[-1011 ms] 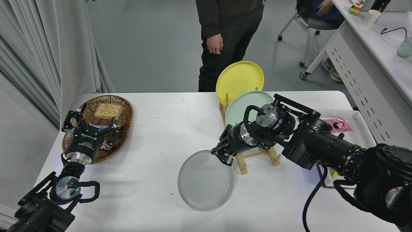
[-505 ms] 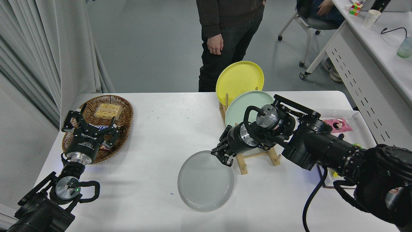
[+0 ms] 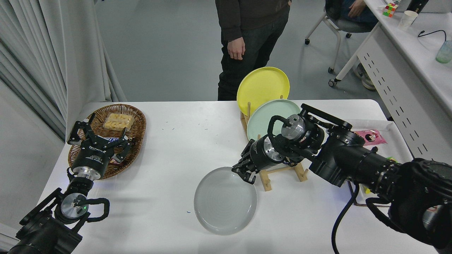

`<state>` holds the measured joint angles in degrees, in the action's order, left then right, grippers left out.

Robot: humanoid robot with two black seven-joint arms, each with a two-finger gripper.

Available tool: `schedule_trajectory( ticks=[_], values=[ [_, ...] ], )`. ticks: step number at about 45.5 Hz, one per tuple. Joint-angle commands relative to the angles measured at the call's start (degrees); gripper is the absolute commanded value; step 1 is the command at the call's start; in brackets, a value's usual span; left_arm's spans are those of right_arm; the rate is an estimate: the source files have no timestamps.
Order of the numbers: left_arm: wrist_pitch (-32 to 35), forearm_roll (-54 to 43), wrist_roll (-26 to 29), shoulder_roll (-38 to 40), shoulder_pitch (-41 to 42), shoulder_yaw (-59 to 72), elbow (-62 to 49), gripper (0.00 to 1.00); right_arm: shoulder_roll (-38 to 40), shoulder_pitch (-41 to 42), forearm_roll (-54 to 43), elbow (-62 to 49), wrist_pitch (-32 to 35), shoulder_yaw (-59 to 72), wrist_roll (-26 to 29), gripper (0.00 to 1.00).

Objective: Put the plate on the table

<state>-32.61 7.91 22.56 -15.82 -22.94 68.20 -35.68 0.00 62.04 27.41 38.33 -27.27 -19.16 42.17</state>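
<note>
Grey plate (image 3: 225,201) down on the white table (image 3: 169,155), toward the near middle, looking flat or close to it. Right claw (image 3: 244,174) at the plate's far right edge, fingers (image 3: 248,177) pinched tight on the rim there. Rest of the plate spread out to the near left of the claw, away from the black arm. Cannot tell for sure if the gripped edge sits a tiny bit off the table.

Just behind the claw, a wooden rack (image 3: 272,173) with a mint green plate (image 3: 270,116) standing up in it and a yellow plate (image 3: 263,84) standing behind that one. Grey plate near the rack's front foot, not touching it as far as can be seen.

Left claw (image 3: 97,135) parked at the lower left, fingers spread wide, holding nothing, over the near edge of a brown woven basket (image 3: 134,123) with a pack of snacks (image 3: 118,121) inside.

At the far side of the table, a person (image 3: 247,35) in dark clothes, one hand (image 3: 236,49) hanging down. Off to the right, a pink packet (image 3: 370,137) in a white tray.
</note>
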Motion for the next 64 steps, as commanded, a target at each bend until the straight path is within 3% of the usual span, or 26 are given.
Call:
schedule_trajectory(
  ticks=[1, 64],
  values=[
    [0.0, 0.0, -0.1, 0.0, -0.1, 0.0, 0.0, 0.98, 0.0, -0.5, 0.2, -0.6, -0.1, 0.0, -0.1, 0.0],
    [0.0, 0.0, -0.1, 0.1, 0.0, 0.0, 0.0, 0.98, 0.0, -0.3, 0.6, -1.9, 0.6, -0.5, 0.5, 0.0]
  ],
)
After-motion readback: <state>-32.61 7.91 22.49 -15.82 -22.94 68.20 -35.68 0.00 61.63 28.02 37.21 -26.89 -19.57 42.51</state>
